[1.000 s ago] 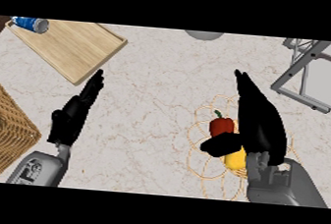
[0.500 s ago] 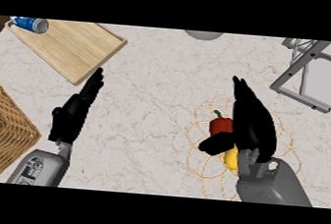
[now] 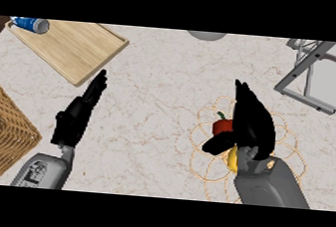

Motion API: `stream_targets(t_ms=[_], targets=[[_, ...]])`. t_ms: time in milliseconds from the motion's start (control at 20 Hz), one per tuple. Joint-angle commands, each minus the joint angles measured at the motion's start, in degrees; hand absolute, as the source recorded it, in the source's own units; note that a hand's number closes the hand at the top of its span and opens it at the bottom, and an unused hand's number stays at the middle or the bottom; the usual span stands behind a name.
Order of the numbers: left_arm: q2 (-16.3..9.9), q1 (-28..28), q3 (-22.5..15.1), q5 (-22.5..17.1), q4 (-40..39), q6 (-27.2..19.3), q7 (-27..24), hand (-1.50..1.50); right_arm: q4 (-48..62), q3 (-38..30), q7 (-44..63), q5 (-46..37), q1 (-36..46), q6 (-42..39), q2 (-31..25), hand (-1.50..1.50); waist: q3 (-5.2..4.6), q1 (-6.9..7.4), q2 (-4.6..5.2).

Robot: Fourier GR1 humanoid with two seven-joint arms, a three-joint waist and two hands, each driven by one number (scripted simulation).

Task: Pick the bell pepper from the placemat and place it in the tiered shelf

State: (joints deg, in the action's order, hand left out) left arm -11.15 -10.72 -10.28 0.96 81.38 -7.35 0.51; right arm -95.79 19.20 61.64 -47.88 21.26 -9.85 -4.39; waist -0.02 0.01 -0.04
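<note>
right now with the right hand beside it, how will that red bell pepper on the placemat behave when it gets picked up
The bell pepper looks rounded and glossy, so it may slip or roll off the placemat if nudged sideways. It is small beside the right hand, so probably light. Its skin likely holds shape when the fingers curl round it; the thin green stem is a poor hold.

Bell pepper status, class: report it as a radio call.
Right robot hand open beside bell pepper. Pepper on placemat, not lifted. Left robot hand resting open. Shelf upper right, right hand between.
</note>
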Motion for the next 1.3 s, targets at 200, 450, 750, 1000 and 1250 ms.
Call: stream_targets(t_ms=[200, 450, 750, 1000, 1250], targets=[[-1.09, 1.49, 2.12, -0.98, 6.48, 3.36, 4.46, 0.00, 1.87, -0.07, 3.33, -4.45, -1.88, -2.12, 2.94, -1.50, 0.02, 0.23, -0.06], [0.16, -3.31, 3.54, 1.33, 3.00, 2.79, 5.54, 0.00, -0.15, -1.17, 2.19, -5.76, -4.52, -3.95, 3.18, -1.50, 0.01, -0.11, -0.03], [2.88, -0.07, 3.69, 3.20, 1.80, 2.72, 2.06, 0.00, 6.26, -3.93, -4.92, -6.39, -5.72, -0.03, 3.66, -1.50, 0.02, -0.01, 0.02], [3.52, -0.08, 5.51, 2.66, -0.41, 5.12, 0.58, 0.00, 11.11, -6.76, -7.90, -6.32, -4.31, 2.00, 4.03, -1.50, 0.01, 0.02, 0.04], [3.99, 2.75, 5.06, 3.83, 2.35, 5.51, 0.78, 0.00, 8.22, -3.31, -6.37, -6.35, -7.74, -0.18, 4.37, -1.50, 0.02, 0.01, -0.03]])
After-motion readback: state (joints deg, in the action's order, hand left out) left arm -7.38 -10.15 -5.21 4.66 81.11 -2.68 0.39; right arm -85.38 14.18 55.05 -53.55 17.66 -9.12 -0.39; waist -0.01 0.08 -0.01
